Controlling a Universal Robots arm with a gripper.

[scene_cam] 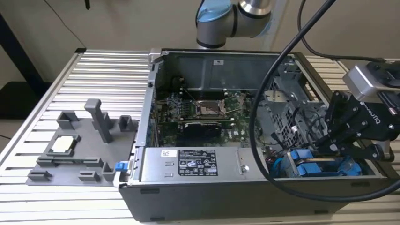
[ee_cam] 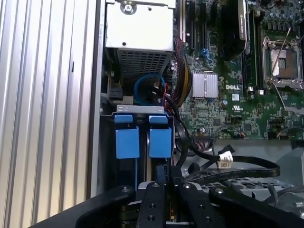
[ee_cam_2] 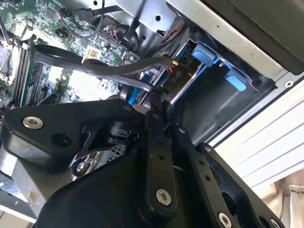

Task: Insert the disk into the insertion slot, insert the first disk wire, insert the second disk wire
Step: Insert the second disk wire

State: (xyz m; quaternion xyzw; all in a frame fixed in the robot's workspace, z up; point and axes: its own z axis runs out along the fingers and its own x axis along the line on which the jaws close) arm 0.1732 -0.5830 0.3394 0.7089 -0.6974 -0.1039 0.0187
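My black gripper reaches into the open computer case at the exterior view's right, above the drive cage. One blue-framed drive stands beside an empty space in the grey cage, and it is the disk, in line with my fingers. It sits in the insertion slot. In both wrist views the fingers are drawn together on a dark connector just past the disk's end, gripper and gripper. A flat black disk wire with a white tag runs from the motherboard side to that spot.
A grey power supply lies along the case front, with the green motherboard behind it. The perforated metal cage stands close by the gripper. Thick black robot cables hang across the case. A grey fixture sits on the slatted table.
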